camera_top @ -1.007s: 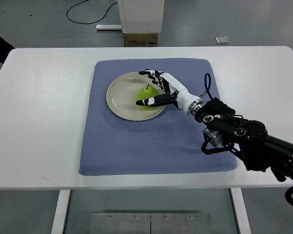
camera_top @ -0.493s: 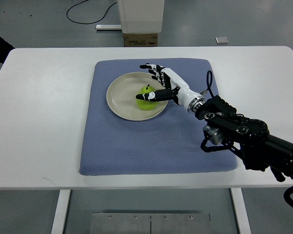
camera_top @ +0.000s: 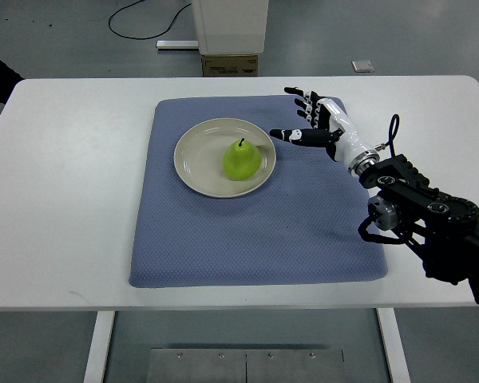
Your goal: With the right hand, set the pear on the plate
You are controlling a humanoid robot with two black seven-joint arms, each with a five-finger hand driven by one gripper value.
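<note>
Green pear (camera_top: 242, 160) standing upright on the cream plate (camera_top: 199, 159), stem up, sitting in the plate's right half. Plate resting on the blue mat (camera_top: 223, 231), toward the mat's upper middle. Mat spread flat over the white table (camera_top: 72, 183), filling most of the centre of the frame.

Right hand (camera_top: 315, 120) hovering over the mat's upper right corner, just right of the plate and apart from the pear. Fingers (camera_top: 300, 97) spread wide and holding nothing, thumb pointing left toward the plate rim without touching it. White wrist leading down and right into the black forearm (camera_top: 431, 227), entering from the right edge at the lower right of the frame. Thin black cable looping beside the wrist.

No left arm in view.

Beyond the table's far edge, at the top of the frame: a white pedestal (camera_top: 230, 24) with a cardboard box (camera_top: 230, 65) at its base, a black cord (camera_top: 144, 20) curling on the grey floor at upper left, and 1 small pale square object (camera_top: 362, 66) on the floor at upper right. Dark shape at the far left edge, too cropped to identify.
</note>
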